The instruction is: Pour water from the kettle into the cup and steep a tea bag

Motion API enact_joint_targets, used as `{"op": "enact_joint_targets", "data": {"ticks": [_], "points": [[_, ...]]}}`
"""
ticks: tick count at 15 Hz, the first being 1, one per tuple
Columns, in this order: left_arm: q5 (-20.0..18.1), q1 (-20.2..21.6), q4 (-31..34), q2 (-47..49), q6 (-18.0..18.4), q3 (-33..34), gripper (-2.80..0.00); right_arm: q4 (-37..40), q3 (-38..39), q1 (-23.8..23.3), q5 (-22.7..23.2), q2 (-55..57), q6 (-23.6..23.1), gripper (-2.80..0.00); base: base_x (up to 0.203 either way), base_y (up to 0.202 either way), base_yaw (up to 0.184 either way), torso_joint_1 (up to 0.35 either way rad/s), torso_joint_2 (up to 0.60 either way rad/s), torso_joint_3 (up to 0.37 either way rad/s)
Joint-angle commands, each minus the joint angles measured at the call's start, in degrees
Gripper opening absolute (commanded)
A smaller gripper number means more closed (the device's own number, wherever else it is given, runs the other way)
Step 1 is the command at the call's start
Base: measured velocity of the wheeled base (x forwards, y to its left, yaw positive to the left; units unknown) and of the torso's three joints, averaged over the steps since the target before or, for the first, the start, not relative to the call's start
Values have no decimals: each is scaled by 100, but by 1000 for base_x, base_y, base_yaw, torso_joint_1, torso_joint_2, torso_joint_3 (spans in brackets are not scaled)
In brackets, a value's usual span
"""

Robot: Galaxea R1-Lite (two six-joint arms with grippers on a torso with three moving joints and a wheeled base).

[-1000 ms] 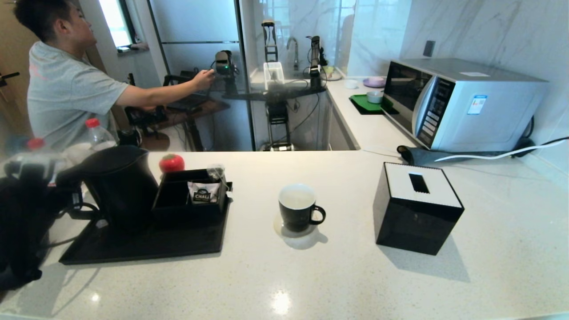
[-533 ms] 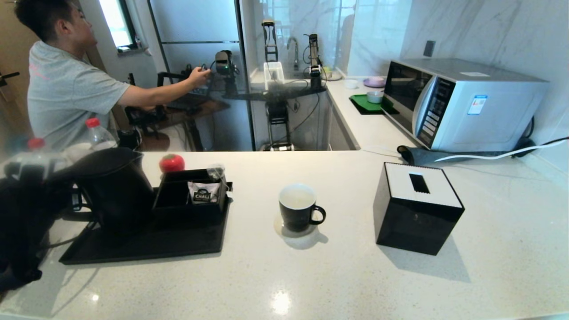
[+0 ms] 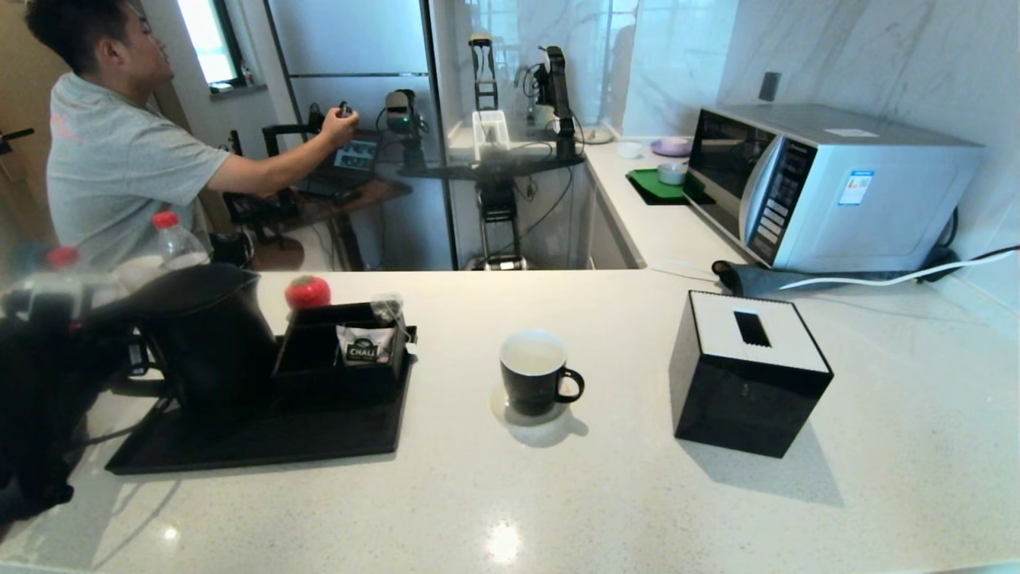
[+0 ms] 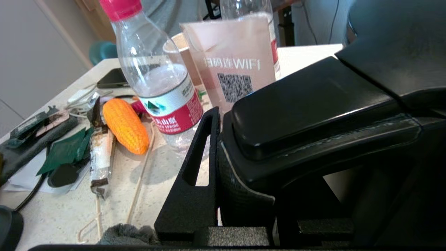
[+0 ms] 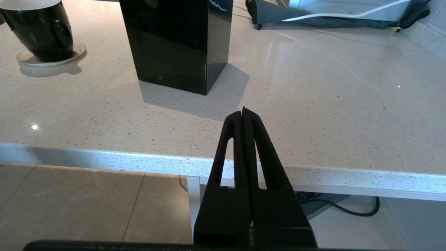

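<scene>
My left gripper (image 4: 223, 167) pinches the handle of the kettle (image 3: 211, 335), which stands on the tray (image 3: 263, 442); the cup (image 3: 534, 375) lies well to its right, spout side; my right gripper (image 5: 244, 115), pressed together, hangs off the counter (image 3: 637, 494) edge.

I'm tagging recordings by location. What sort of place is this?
Most likely a home or office kitchen: a microwave stands on the stone counter, a sink tap shows behind, and a kettle sits on a tea tray.
</scene>
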Motion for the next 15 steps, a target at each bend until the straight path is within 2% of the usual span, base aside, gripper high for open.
{"op": "enact_joint_targets", "data": {"ticks": [1, 15], "points": [[0, 25, -299, -214, -64, -2, -280, -1, 0, 2, 3, 7, -4, -280, 0, 0, 0, 0, 0, 0], [8, 114, -299, -1062, -416, 305, -280, -1, 0, 2, 3, 7, -4, -280, 0, 0, 0, 0, 0, 0]]}}
